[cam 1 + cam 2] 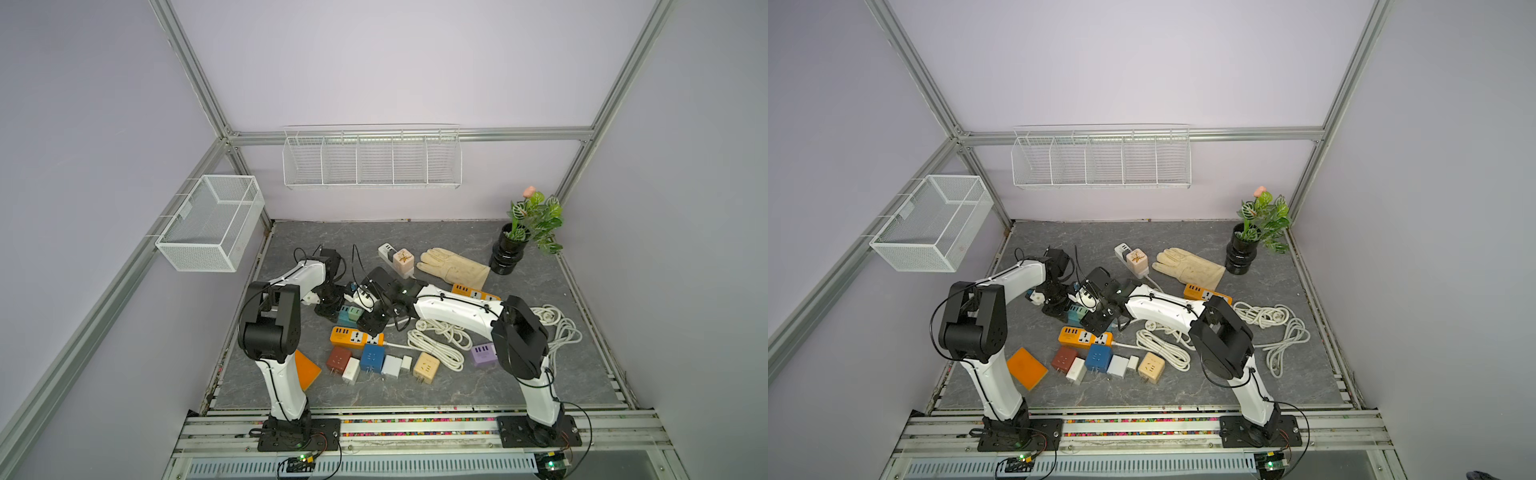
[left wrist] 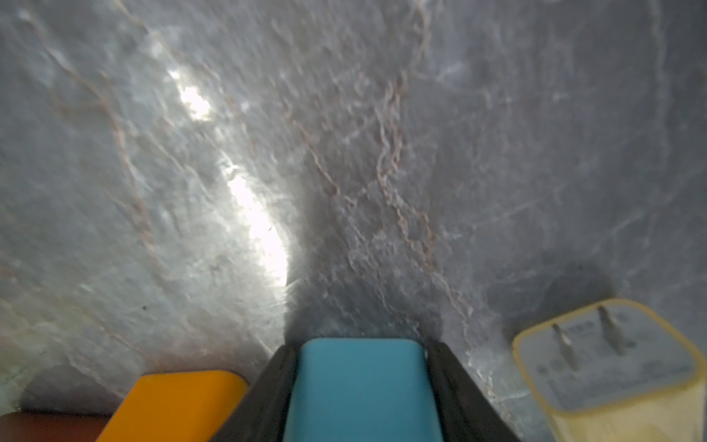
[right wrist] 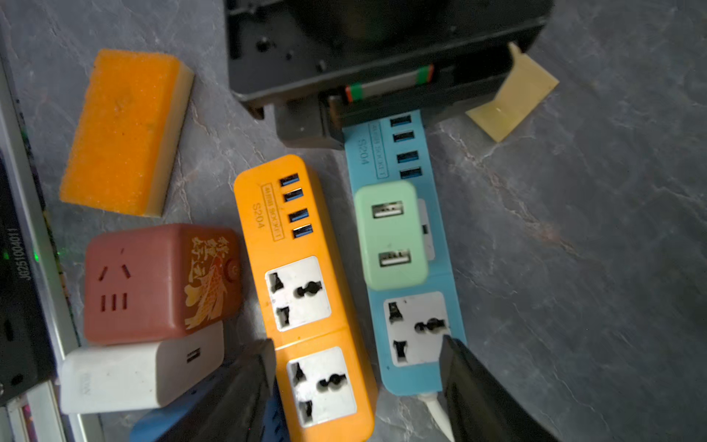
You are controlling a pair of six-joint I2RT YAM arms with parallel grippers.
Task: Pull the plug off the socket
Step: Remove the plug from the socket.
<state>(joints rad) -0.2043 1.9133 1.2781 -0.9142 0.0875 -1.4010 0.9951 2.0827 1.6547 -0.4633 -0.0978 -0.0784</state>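
A mint-green plug (image 3: pixel 390 233) with two USB ports sits pushed into the light-blue socket strip (image 3: pixel 361 157) lying on the grey table. In both top views the plug (image 1: pixel 353 312) and strip (image 1: pixel 344 316) are small, between the two arms. My left gripper (image 2: pixel 359 344) is shut on the strip's USB end, its black fingers (image 2: pixel 267 386) pressed against both sides. In the right wrist view the left gripper (image 3: pixel 382 111) is beyond the plug. My right gripper (image 3: pixel 357 344) hangs open over the strip's cable end and the neighbouring orange strip, holding nothing.
An orange socket strip (image 3: pixel 302 291) lies right beside the blue one. Next to it are a red-brown cube socket (image 3: pixel 153 283), a white charger (image 3: pixel 134 379) and an orange sponge (image 3: pixel 126 130). White cable coils (image 1: pixel 440 345), a glove (image 1: pixel 453 266) and a potted plant (image 1: pixel 523 237) are further right.
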